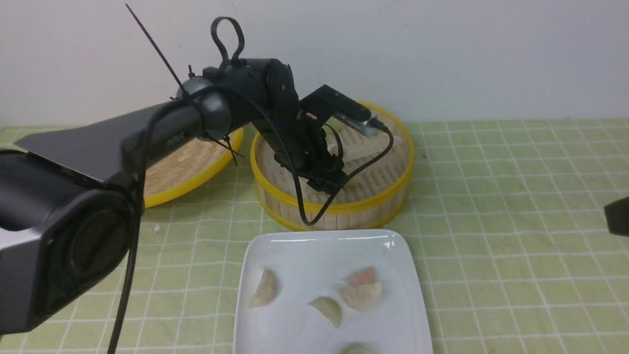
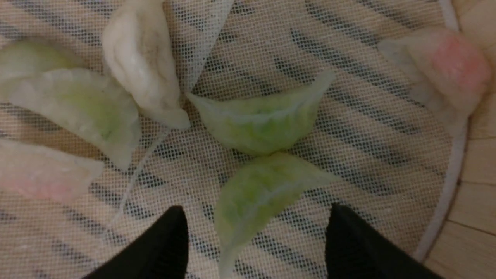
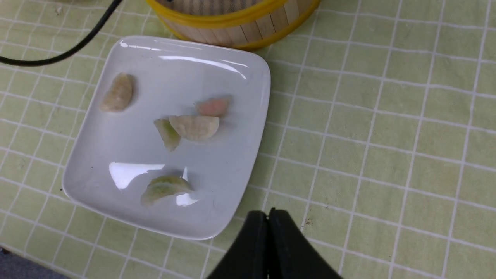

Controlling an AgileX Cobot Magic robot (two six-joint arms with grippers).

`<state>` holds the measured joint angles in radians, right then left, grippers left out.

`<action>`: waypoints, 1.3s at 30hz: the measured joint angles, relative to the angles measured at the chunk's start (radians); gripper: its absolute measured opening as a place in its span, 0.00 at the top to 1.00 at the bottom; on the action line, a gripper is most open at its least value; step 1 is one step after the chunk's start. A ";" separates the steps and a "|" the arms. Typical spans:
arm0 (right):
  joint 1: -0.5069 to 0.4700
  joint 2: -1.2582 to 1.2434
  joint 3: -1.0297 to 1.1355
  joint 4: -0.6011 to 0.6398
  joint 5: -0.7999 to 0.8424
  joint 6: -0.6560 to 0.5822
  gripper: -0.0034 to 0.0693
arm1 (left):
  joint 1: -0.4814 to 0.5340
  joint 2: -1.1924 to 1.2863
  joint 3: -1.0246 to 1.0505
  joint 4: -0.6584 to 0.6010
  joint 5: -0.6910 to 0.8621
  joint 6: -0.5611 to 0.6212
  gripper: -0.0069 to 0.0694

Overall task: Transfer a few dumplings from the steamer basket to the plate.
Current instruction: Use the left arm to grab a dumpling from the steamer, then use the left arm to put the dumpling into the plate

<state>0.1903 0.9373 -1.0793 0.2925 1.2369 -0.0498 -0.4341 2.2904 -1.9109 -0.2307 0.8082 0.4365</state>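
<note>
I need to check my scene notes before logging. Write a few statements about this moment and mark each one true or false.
1. The left end effector is open, straddling a green dumpling in the steamer basket. True.
2. The right end effector holds a dumpling. False: it is shut on nothing, above the tablecloth.
3. The plate is empty. False: five dumplings lie on it.
4. The woven lid lies beside the basket. True.

Bright even light, perhaps overhead, glare on plate (image 3: 201, 62), left wrist close-up soft.
</note>
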 joint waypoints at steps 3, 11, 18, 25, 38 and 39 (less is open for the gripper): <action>0.000 0.000 0.000 0.001 0.000 0.000 0.97 | 0.000 0.032 -0.001 0.006 -0.041 0.000 0.33; 0.000 0.000 0.000 0.004 0.008 0.000 0.97 | -0.004 0.050 -0.009 0.000 -0.054 -0.009 0.50; 0.000 0.000 -0.001 0.004 0.011 0.000 0.97 | -0.008 0.041 -0.043 0.008 0.044 -0.017 0.65; 0.000 0.000 -0.001 0.004 0.012 0.000 0.97 | -0.008 -0.045 -0.218 0.029 0.319 -0.068 0.65; 0.000 0.000 -0.001 0.007 0.017 -0.041 0.97 | -0.026 -0.421 -0.102 0.070 0.425 -0.231 0.65; 0.000 0.000 -0.001 0.007 0.017 -0.042 0.97 | -0.040 -0.486 0.007 0.069 0.425 -0.238 0.65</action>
<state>0.1903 0.9373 -1.0802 0.2999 1.2542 -0.0916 -0.4739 1.8044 -1.9043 -0.1619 1.2334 0.1985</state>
